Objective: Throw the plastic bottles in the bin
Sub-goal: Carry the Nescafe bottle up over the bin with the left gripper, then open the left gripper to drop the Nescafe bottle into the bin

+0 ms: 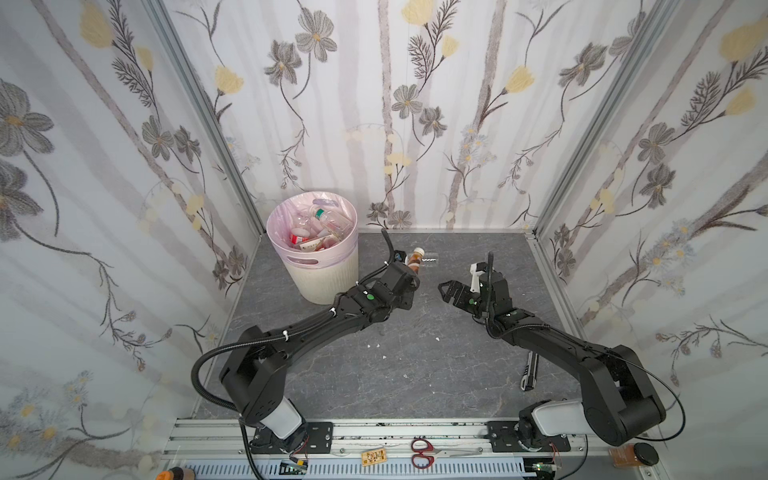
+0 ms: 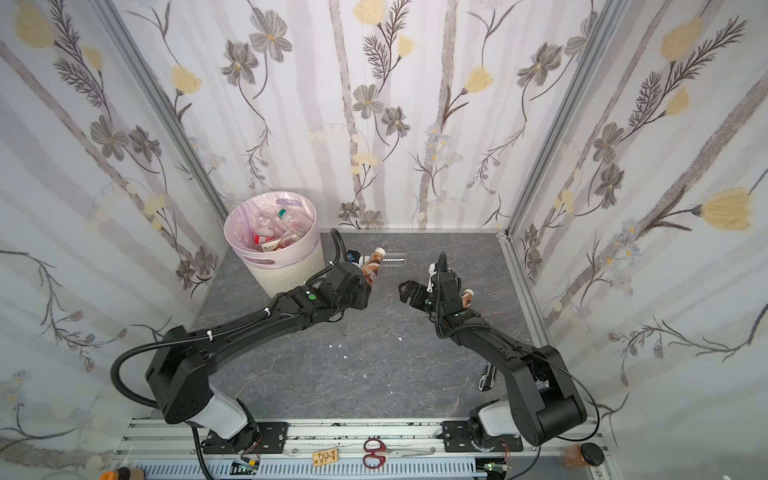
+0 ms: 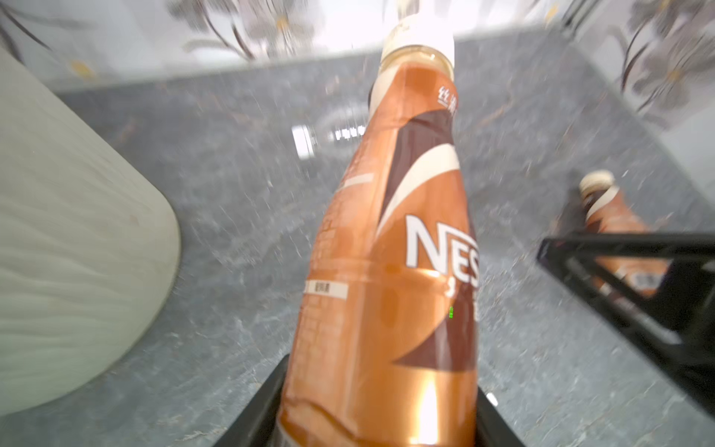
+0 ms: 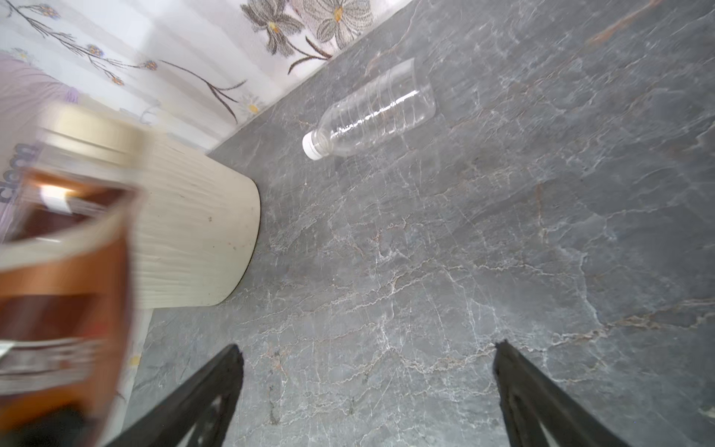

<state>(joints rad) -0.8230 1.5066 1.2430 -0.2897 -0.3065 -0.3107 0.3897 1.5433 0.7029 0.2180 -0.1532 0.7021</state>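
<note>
1. Now the left gripper [image 3: 379,422] clamps a brown Nescafé bottle [image 2: 372,266], cap pointing far.
2. The bin [image 2: 286,270] stands just left of it, nearest this arm.
3. Meanwhile the right gripper [image 4: 369,346] gapes empty; a clear bottle [image 4: 373,110] lies farther off.

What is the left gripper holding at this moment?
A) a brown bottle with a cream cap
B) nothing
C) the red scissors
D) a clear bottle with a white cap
A: in the left wrist view the left gripper is closed around the brown bottle, while the clear bottle lies free on the table.
</note>
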